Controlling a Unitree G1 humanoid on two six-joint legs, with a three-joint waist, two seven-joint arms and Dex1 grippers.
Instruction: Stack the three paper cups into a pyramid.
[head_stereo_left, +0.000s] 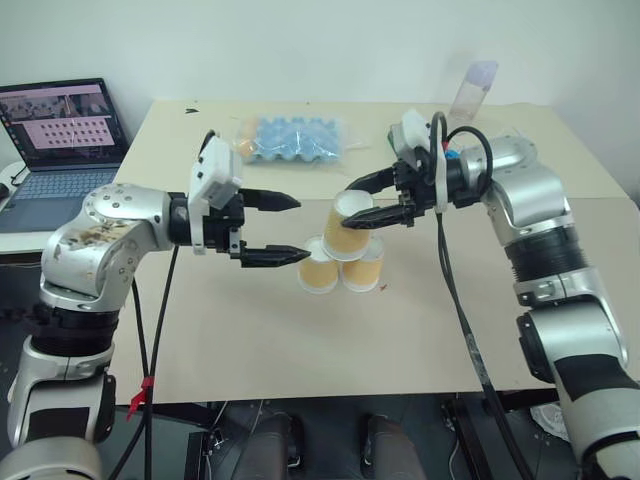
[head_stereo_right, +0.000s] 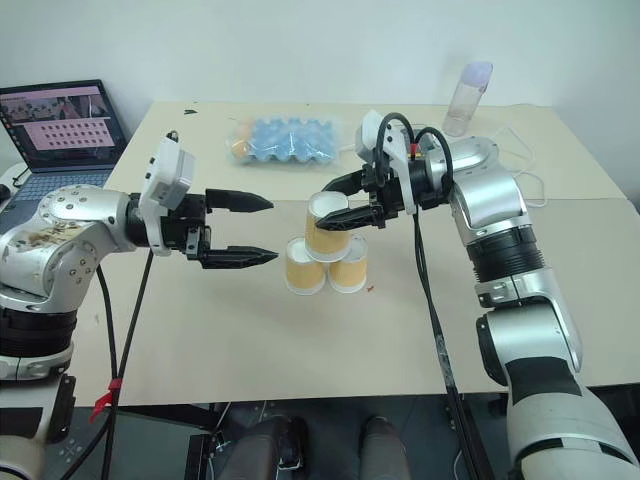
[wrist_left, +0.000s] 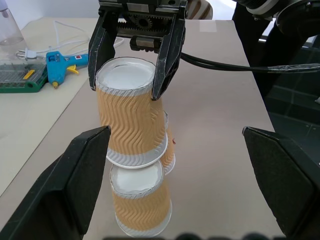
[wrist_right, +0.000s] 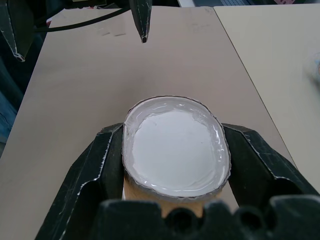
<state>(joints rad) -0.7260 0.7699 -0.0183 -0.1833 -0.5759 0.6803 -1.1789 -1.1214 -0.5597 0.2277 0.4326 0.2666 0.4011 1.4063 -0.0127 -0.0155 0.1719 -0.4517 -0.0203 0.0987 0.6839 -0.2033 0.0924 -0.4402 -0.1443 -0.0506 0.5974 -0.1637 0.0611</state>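
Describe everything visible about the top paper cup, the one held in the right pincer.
The top paper cup is a small tapered cup with rippled yellowish-tan sides, upside down, its white flat base facing up. The right pincer is shut on it near the base, squeezing the base into an oval. Its white rim sits slightly tilted on the two lower cups, which stand inverted side by side on the beige table. The open left pincer stands apart beside it.

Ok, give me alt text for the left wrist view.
The right gripper holds an upside-down paper cup on top of two other cups on a tan table. A blue glue gun lies nearby.
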